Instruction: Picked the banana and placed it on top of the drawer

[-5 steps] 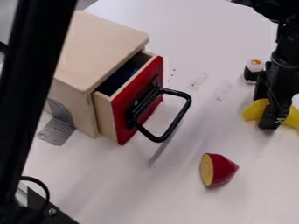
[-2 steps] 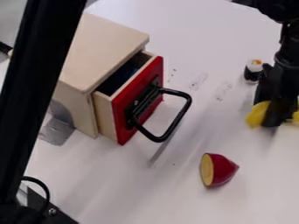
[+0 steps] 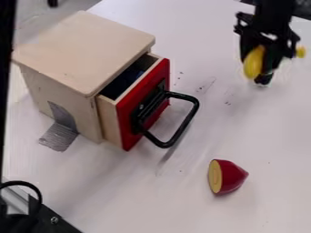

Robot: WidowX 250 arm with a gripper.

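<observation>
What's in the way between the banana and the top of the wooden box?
Nothing that I can see blocks the way from the banana to the top of the wooden box. The open drawer and its black handle stick out lower down.

End effector (image 3: 261, 73) hides part of banana (image 3: 253, 63); arm (image 3: 275, 12) cropped above.
</observation>
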